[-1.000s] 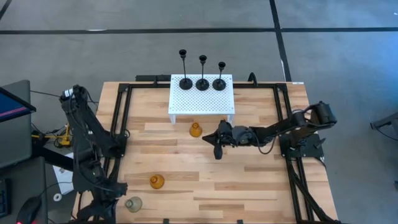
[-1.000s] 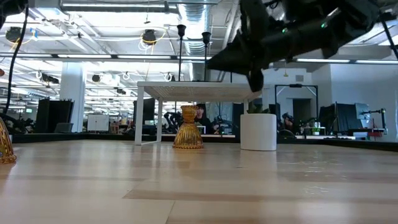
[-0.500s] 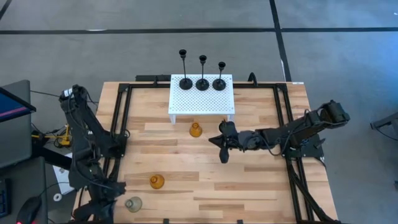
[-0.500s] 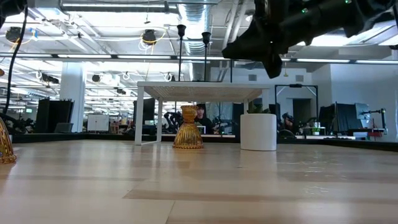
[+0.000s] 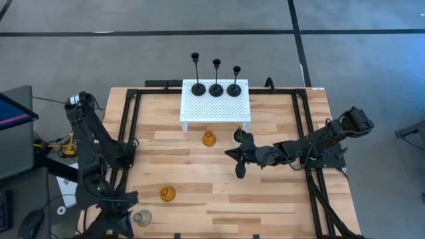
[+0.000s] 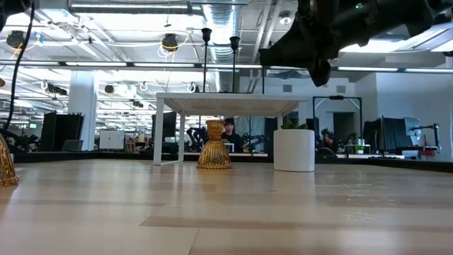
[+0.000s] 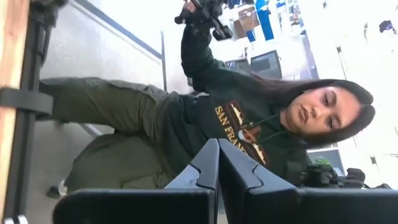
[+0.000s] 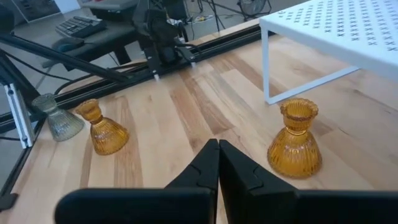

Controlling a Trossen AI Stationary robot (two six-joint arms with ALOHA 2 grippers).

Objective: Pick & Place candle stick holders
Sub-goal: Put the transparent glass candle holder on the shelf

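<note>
Three black thin-stemmed holders [image 5: 216, 86] stand on their round bases at the far edge of a white perforated stand [image 5: 216, 109]. One amber glass holder [image 5: 208, 139] stands on the table just before the stand and also shows in the right wrist view [image 8: 296, 140]. A second amber holder [image 5: 167, 194] and a pale grey one [image 5: 142, 218] stand near the front left. My right gripper [image 5: 240, 166] is shut and empty, hovering above the table to the right of the first amber holder. My left gripper [image 7: 217, 158] is shut and empty at the front left.
A small white pot with a green plant [image 5: 242, 135] stands by the stand's right front leg, close to my right gripper. Black rails [image 5: 129, 126] run along the table's left and right sides. A person [image 7: 249, 124] sits beyond the near edge.
My right gripper has drawn back toward the table's right edge and a little toward the near edge, rising slightly and staying shut. The small pot with the plant, covered by the arm before, now shows in the high view.
</note>
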